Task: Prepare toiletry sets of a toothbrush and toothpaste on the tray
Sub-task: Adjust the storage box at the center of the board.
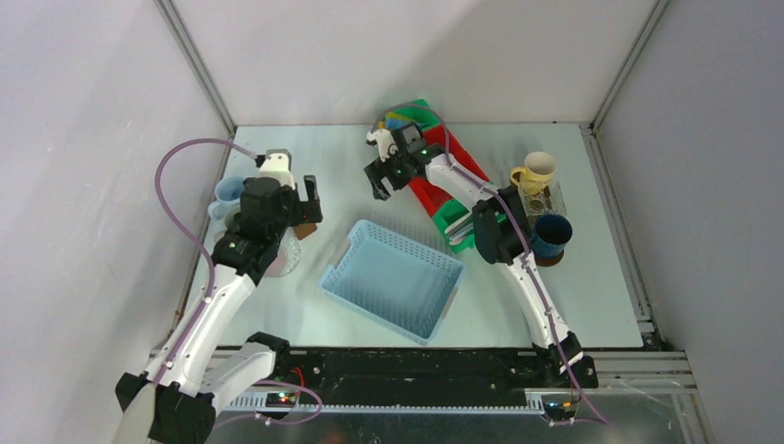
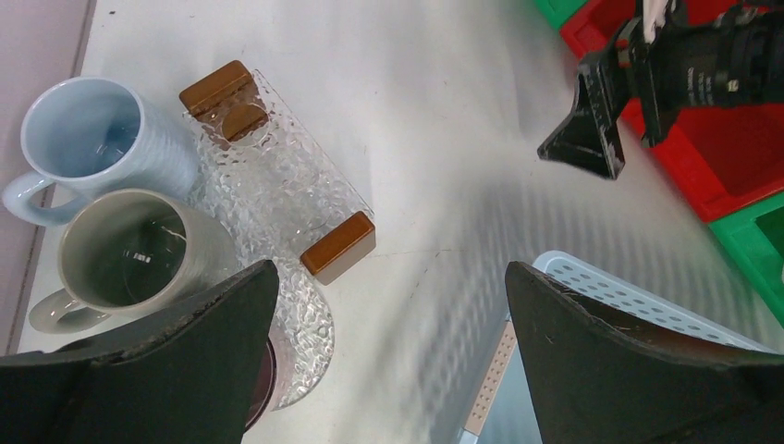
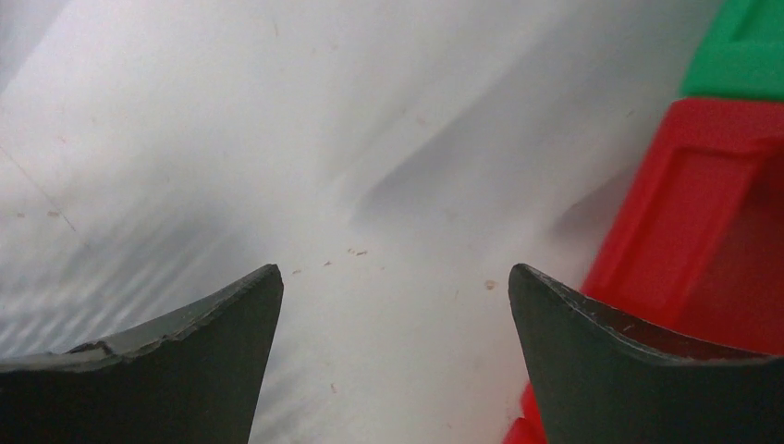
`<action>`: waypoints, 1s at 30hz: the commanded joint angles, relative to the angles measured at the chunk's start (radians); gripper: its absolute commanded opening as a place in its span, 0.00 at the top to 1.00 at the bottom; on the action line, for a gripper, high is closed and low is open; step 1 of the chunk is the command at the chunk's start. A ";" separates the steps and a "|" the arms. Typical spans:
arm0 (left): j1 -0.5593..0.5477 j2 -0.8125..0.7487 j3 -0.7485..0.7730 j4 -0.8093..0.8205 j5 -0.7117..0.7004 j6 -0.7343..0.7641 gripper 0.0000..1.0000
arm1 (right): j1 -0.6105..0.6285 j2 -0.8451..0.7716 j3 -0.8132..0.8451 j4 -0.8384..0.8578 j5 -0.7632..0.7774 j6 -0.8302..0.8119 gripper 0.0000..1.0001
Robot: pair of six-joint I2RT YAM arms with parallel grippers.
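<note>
A pale blue mug (image 2: 88,139) and a grey mug (image 2: 129,259) stand empty at the table's left, beside a clear textured glass tray (image 2: 277,194) with brown end blocks. My left gripper (image 2: 388,370) hovers open and empty above the table beside them; it also shows in the top view (image 1: 298,205). A cream mug (image 1: 537,171) and a dark blue mug (image 1: 553,231) stand at the right, with a dark brown edge (image 1: 552,263) showing under the blue one. My right gripper (image 3: 393,361) is open and empty over bare table next to the red bin (image 3: 712,231). No toothbrush is discernible.
A light blue perforated basket (image 1: 393,277) lies in the middle. Red and green bins (image 1: 444,190) run diagonally under the right arm, with small yellow and blue things (image 1: 396,118) at their far end. A round glass piece (image 2: 296,342) lies under my left finger.
</note>
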 commanded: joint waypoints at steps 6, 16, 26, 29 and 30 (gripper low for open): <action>0.015 -0.026 -0.012 0.039 -0.025 0.020 0.00 | 0.012 -0.247 -0.238 0.200 0.083 0.055 0.06; 0.025 -0.027 -0.012 0.044 -0.025 0.006 0.00 | 0.002 -0.496 -0.517 0.364 0.724 0.383 0.01; 0.028 -0.039 -0.016 0.046 -0.030 0.002 0.00 | -0.029 -0.291 -0.278 0.081 0.817 0.742 0.07; 0.027 -0.042 -0.017 0.046 -0.033 0.002 0.00 | -0.034 -0.252 -0.253 0.066 0.829 0.777 0.14; 0.028 -0.044 -0.018 0.045 -0.033 0.002 0.00 | -0.036 -0.242 -0.245 0.054 0.831 0.801 0.18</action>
